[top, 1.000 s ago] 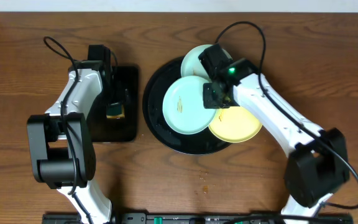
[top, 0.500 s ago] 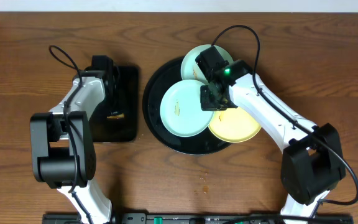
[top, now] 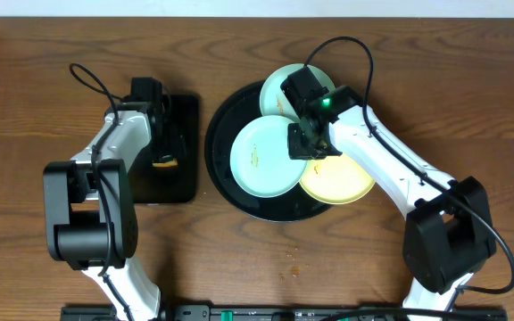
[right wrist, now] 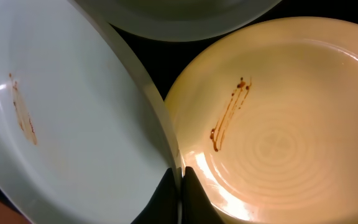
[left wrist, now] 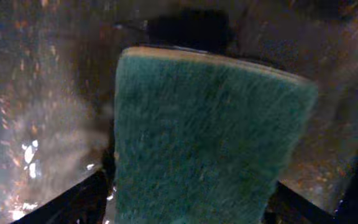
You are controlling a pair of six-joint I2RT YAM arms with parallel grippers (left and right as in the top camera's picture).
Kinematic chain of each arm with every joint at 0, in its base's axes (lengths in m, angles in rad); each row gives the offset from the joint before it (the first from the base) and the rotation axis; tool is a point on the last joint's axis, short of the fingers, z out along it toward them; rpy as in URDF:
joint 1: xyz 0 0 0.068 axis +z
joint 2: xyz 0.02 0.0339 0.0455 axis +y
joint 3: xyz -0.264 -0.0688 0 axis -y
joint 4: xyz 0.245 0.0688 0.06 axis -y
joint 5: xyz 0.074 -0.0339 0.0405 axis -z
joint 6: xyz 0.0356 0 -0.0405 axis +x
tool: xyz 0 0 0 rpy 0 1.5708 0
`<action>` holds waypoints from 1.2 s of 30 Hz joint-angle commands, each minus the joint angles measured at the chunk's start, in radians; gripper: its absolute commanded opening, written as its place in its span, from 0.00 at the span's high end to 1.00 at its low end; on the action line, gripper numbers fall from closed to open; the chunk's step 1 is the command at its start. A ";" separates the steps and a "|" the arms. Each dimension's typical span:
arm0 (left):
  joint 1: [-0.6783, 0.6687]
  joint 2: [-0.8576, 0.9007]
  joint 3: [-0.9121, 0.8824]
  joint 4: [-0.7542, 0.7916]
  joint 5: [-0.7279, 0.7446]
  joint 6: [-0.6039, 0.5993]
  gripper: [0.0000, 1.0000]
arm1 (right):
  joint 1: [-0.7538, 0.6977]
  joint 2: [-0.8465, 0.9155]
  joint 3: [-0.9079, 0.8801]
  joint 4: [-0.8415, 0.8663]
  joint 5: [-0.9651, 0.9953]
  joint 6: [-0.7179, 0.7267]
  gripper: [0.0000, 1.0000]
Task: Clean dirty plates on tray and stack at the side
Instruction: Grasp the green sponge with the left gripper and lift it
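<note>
Three plates lie overlapping on the round black tray (top: 220, 181). The front mint-blue plate (top: 259, 156) (right wrist: 73, 124) has a faint brown streak. My right gripper (top: 303, 143) (right wrist: 180, 186) is shut on its right rim. The yellow plate (top: 339, 183) (right wrist: 278, 143) lies just right of that rim and carries a dark brown smear. A second mint-blue plate (top: 279, 89) (right wrist: 185, 15) sits at the back. My left gripper (top: 161, 157) hangs over the rectangular tray. A green sponge (left wrist: 204, 143) (top: 162, 165) fills the space between its fingers (left wrist: 82, 199). A thin gap shows at the left one.
The small rectangular black tray (top: 183, 116) stands left of the round tray. Bare wood tabletop (top: 471, 98) stretches to the right and also along the front (top: 266, 259). A few crumbs (top: 293, 254) lie in front of the round tray.
My right gripper has dragged the front mint-blue plate slightly left. My left gripper has shifted a little over the rectangular tray, and the sponge under it now looks narrower from above.
</note>
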 commanded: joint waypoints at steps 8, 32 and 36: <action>0.002 0.017 -0.005 0.126 -0.012 0.009 0.24 | 0.006 -0.005 -0.001 0.004 0.000 0.012 0.99; 0.002 0.018 -0.080 0.126 -0.012 0.009 0.42 | 0.007 -0.005 -0.002 0.018 -0.001 0.012 0.99; 0.002 0.010 -0.069 0.155 -0.009 0.010 0.92 | 0.007 -0.005 -0.003 0.018 -0.001 0.012 0.99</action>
